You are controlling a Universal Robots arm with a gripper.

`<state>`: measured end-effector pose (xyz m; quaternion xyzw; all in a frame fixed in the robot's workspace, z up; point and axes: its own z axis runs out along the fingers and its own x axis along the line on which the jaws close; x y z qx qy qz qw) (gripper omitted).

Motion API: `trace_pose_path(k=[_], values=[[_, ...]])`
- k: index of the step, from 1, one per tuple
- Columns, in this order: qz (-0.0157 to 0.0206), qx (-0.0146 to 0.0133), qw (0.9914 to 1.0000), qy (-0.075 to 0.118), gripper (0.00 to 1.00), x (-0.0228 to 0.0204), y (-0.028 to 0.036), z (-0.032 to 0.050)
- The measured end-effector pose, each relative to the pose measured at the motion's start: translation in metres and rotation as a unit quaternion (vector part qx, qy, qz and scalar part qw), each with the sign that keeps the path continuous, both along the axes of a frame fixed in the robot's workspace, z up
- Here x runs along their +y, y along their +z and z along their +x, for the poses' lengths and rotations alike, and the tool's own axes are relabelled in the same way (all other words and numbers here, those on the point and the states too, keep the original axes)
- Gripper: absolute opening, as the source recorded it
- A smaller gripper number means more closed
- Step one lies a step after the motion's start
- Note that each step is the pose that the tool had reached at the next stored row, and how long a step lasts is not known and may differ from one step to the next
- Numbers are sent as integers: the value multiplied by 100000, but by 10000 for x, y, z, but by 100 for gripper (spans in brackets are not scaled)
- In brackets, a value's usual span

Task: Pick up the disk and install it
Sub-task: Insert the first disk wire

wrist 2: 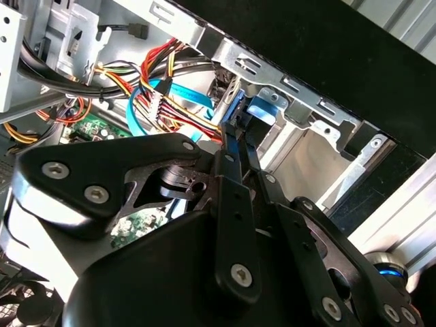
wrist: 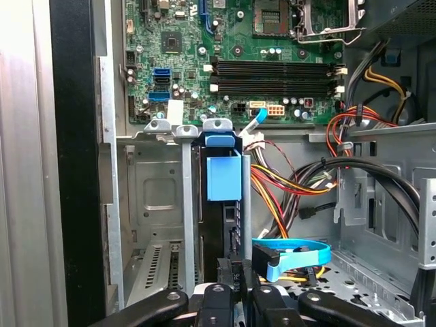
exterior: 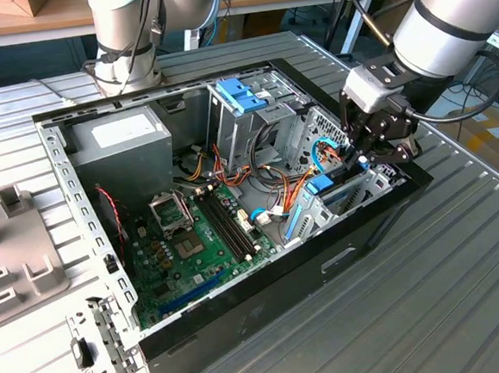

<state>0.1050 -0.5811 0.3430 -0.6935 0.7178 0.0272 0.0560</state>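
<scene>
Surface: ribbed grey metal table point(exterior: 462, 247)
Centre: open computer case point(exterior: 267, 302)
Near corner: loose metal bracket point(exterior: 102, 349)

Black fingers point(wrist: 219, 300) pinch a dark disk point(wrist: 231, 235) with a blue bracket point(wrist: 223, 176). Beside the fingers lies a light-blue cable point(wrist: 293, 253); past them run red, orange and yellow wires point(wrist: 272, 191), then a green board point(wrist: 225, 41).

- The exterior view is looking down from well off at the open computer case point(exterior: 233, 196).
- Both wrist views are peering closely into the case's drive bay point(wrist: 211, 197) point(wrist 2: 272, 129), sharing it.
</scene>
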Motion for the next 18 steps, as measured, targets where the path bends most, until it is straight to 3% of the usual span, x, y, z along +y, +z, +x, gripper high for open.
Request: trace_pose_path(k=[11,18], values=[[-16,-1,100000,2,17,14,23,0],[14,1,100000,3,17,14,-10,0]])
